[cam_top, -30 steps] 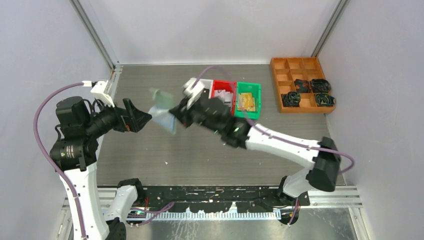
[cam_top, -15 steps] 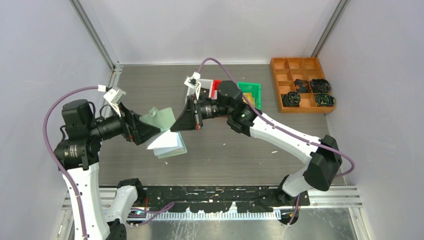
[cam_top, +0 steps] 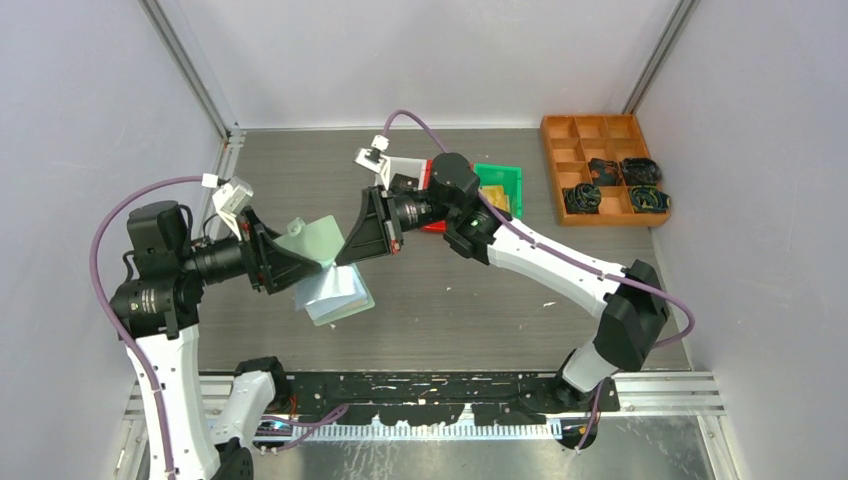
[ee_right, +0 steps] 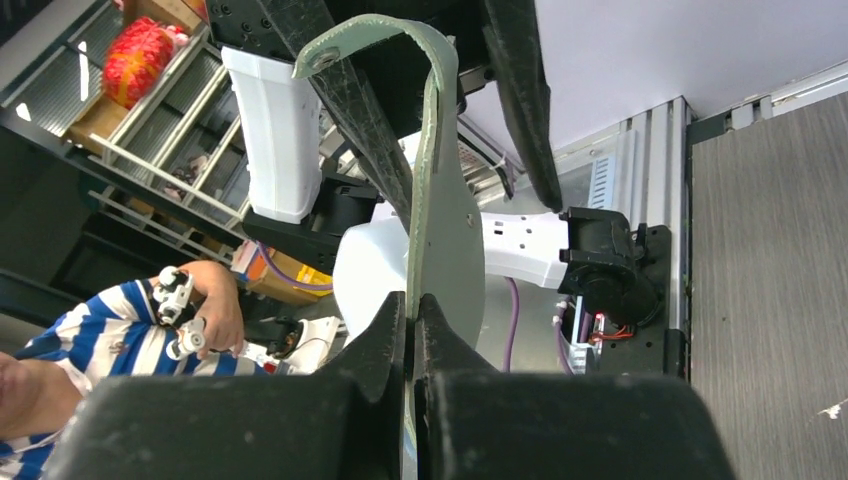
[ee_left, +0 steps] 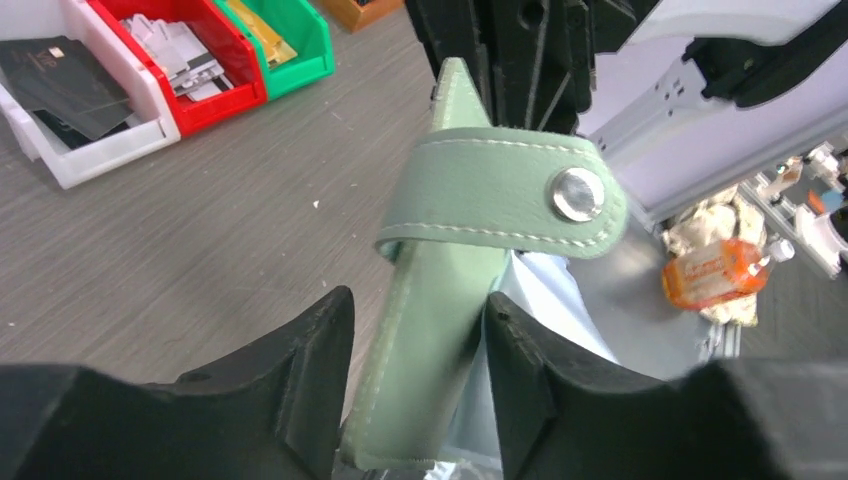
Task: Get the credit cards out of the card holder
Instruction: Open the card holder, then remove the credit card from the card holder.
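Top view: the card holder [cam_top: 318,242] is held up off the table [cam_top: 450,300], opened out between the two grippers, its mint cover tilted and its pale pockets [cam_top: 335,295] hanging below. The left gripper [cam_top: 308,265] meets it from the left and the right gripper [cam_top: 352,250] from the right, their tips just beside each other. Beyond the right gripper we note a green bin [cam_top: 498,168], and well apart at the far right an orange divided tray [cam_top: 565,130] holding black coiled cables [cam_top: 620,185]. Left wrist view: the left fingers [ee_left: 300,390] stand on either side of the holder's cover, which is edge-on between them; the gap is narrow and we cannot tell whether they press on it. The strap tab [ee_left: 500,190] with its metal snap [ee_left: 572,193] loops over the top edge, and a clear pocket shows just right of the cover. On the table beyond, the credit cards [ee_left: 60,85] lie in bins set side by side: black in a white bin [ee_left: 90,160], silver-grey in a red bin [ee_left: 215,105], gold in the green one. We cannot tell whether any card sits in the pockets. Right wrist view: the right fingers [ee_right: 375,360] are closed tight on the cover's edge, pinching it; the cover rises from them with the strap curling over at the top, and the left arm [ee_right: 520,250] lies behind
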Available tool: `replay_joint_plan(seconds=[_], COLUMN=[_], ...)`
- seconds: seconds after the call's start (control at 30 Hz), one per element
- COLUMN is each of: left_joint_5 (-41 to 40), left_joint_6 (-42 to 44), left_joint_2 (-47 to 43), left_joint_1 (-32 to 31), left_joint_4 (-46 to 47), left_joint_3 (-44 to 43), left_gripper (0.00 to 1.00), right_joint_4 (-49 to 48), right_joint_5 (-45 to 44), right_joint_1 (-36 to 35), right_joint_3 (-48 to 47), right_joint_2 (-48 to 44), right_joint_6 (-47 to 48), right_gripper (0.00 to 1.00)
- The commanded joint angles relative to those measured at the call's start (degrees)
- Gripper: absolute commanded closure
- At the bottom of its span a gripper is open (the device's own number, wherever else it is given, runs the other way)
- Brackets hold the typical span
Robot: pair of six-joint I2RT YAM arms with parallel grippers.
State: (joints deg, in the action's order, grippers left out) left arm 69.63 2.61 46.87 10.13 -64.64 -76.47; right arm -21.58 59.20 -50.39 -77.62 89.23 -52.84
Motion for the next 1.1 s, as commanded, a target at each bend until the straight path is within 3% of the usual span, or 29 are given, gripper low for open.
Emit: replay_joint_plan(seconds=[0.0, 0.03, 0.13, 0.27, 0.43, 0.7, 1.07], left_joint_5=[2.06, 2.15, 2.35, 2.02, 0.45, -3.0, -2.75], left_joint_6=[-6.6, -8.68, -16.94, -33.03, -51.74, -68.09, -69.91], left_joint_2=[-1.1, -1.28, -1.65, -1.64, -1.03, 0.3, 0.3], left_joint_1=[0.12, 0.13, 0.15, 0.13, 0.15, 0.09, 0.13], left_joint_4=[6.81, 8.95, 15.89, 28.08, 45.37, 55.48, 53.91], left_joint_3=[0.97, 1.49, 3.69, 8.68, 13.09, 14.27, 11.94], left_gripper=[0.54, 0.61, 0.75, 0.9, 0.97, 1.0, 1.0], right_joint_4=[-7.21, -7.11, -6.89, -8.02, -18.77, -23.75, -16.94], right_joint_5=[1.43, 1.32, 0.68, -2.91, -4.31, -7.09, -17.36], right_joint_1=[0.12, 0.12, 0.33, 2.08, 4.11, 4.34, 4.34], right_joint_3=[-3.58, -3.52, -2.34, 2.28, 12.03, 21.18, 21.34], right_joint_2=[0.73, 0.76, 0.26, -2.4, -6.13, -11.07, -12.35], right_joint_6=[-4.66, -4.65, -3.82, -2.98, -8.75, -7.87, -0.99], right_gripper=[0.98, 0.92, 0.58, 0.4, 0.39, 0.41, 0.58])
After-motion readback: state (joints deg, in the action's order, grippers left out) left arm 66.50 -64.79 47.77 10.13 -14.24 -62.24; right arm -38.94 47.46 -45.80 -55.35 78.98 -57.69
